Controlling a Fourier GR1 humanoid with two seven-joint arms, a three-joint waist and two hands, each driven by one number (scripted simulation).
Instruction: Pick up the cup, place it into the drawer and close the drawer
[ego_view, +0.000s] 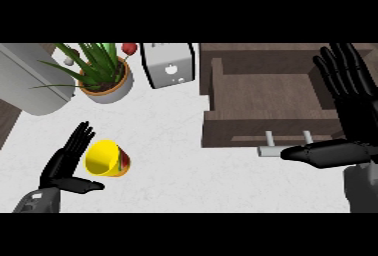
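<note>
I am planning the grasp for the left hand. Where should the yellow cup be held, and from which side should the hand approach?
The yellow cup stands upright on the counter, its open mouth facing up. Probably best to grip the outer wall at mid-body: fingers on one side, thumb on the other, coming from the left, where the hand already stands. The rim looks less safe, as the cup may tip.

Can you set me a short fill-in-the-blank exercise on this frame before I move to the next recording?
1. The yellow cup stands upright on the white counter beside the ____ hand.
2. The drawer stands ____, nothing visible inside it.
3. The right hand shows at the view's right, fingers ____.
4. The potted plant stands to the ____ of the toaster.

Missing words: left; open; straight; left
</note>
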